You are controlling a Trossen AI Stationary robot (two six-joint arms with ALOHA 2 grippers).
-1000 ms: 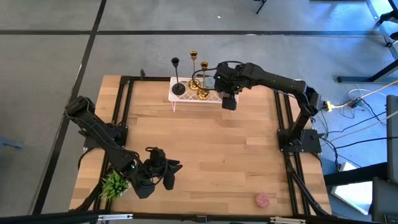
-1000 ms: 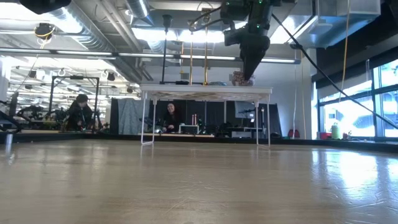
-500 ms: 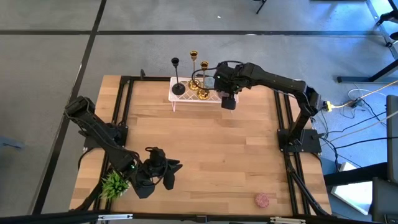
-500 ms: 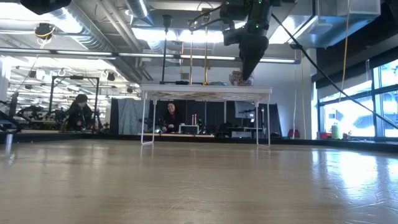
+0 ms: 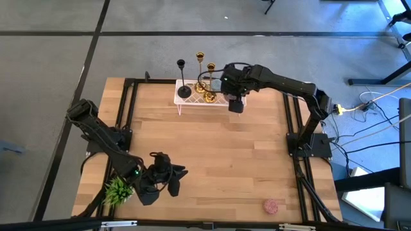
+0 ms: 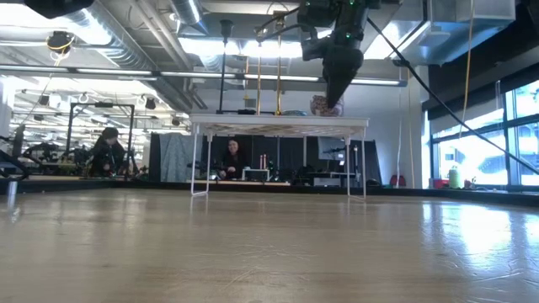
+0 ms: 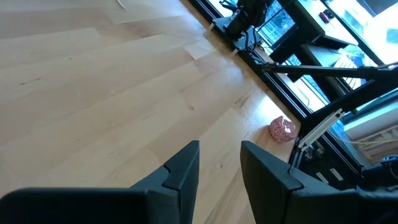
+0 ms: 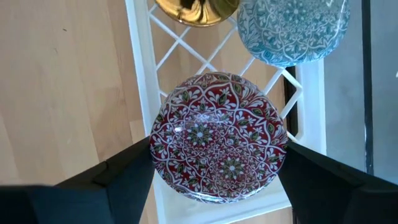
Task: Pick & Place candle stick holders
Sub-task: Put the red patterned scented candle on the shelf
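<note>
Three candle stick holders stand on their round bases on a white lattice rack (image 5: 182, 101) at the table's far edge: a matte black one (image 5: 183, 80) and two gold ones (image 5: 200, 72) (image 5: 210, 80). My right gripper (image 5: 236, 106) hangs open over the rack's right end, pointing steeply down. Its fingers stand on either side of a red patterned round piece (image 8: 217, 146) that lies on the rack. My left gripper (image 5: 174, 183) waits near the table's front left, open, with nothing between its fingers (image 7: 186, 165). My right gripper comes from above with one finger (image 8: 127, 171) at each side of the red patterned round piece's rim (image 8: 158, 155). I cannot tell whether the fingers touch it. The piece lies flat on the rack's lattice.
A blue patterned round piece (image 8: 292, 28) lies on the rack beside the red one, next to a gold base (image 8: 196, 9). A small green plant (image 5: 119, 190) stands by my left arm. A pink ball (image 5: 272, 206) lies near the front right. The table's middle is bare wood.
</note>
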